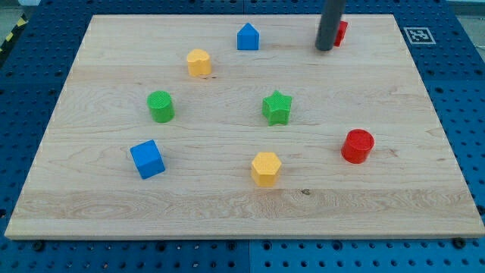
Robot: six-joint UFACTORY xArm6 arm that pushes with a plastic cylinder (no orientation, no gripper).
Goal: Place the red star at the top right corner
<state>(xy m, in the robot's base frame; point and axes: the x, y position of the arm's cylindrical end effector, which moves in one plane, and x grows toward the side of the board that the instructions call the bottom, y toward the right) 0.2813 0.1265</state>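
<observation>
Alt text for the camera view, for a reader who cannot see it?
My tip touches the left side of a mostly hidden red block near the wooden board's top right. Seven more blocks are scattered about, among them a green star and a red cylinder.

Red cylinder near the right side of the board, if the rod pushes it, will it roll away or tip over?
The red cylinder stands on its flat end, so it would probably slide, not roll. It looks squat, so tipping seems unlikely. An off-centre push might swing it aside. My tip is far from it, near the view's top.
</observation>
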